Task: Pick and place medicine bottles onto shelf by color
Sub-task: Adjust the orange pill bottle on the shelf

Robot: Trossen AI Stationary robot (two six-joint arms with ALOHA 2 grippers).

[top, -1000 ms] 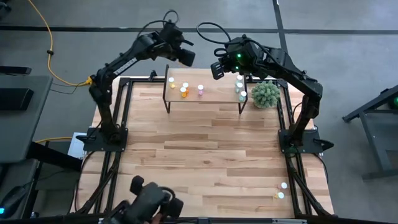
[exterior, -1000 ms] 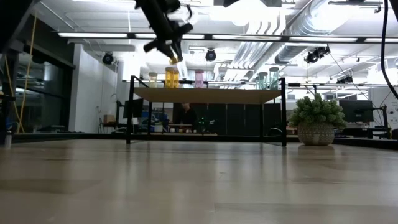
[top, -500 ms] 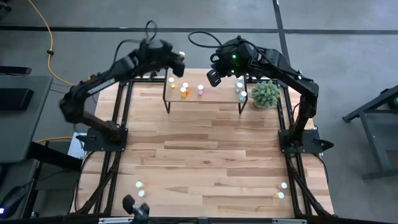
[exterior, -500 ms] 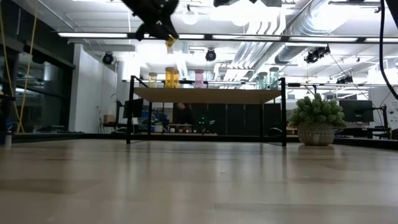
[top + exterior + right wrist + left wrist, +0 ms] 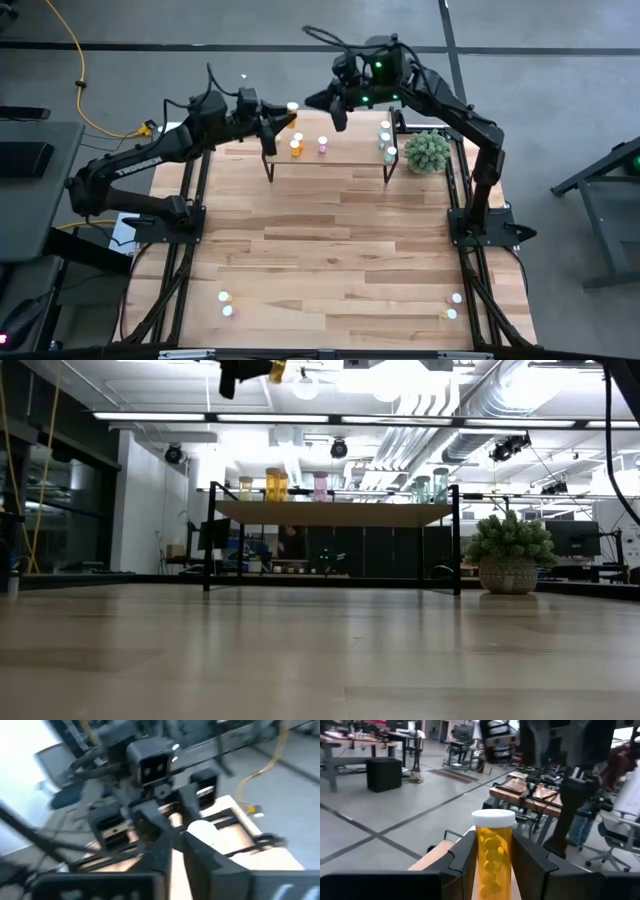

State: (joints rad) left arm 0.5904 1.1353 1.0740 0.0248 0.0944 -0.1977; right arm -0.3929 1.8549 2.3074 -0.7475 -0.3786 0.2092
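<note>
Wood planks make up the tabletop (image 5: 330,250), where four small white-capped bottles wait at the near edge, well short of the shelf: two (image 5: 225,303) on the left side and two (image 5: 453,305) on the right. Farther back stands the small raised shelf with a light wood top and thin black legs (image 5: 330,152), carrying yellow and orange medicine bottles (image 5: 293,144) toward its left end, a pink bottle (image 5: 322,145) near the middle and pale teal-blue bottles (image 5: 386,142) at its right end. A fuzzy green plant in a woven pot (image 5: 427,151) sits just beside the shelf's right end. Above the shelf's left end, the left gripper (image 5: 492,865) clamps an orange pill bottle with a white cap (image 5: 493,852) upright between its two dark fingers, clear of the shelf top. The right gripper (image 5: 335,108) hangs above the shelf's back edge, close to the left gripper; its fingers are barely parted and holding nothing.
</note>
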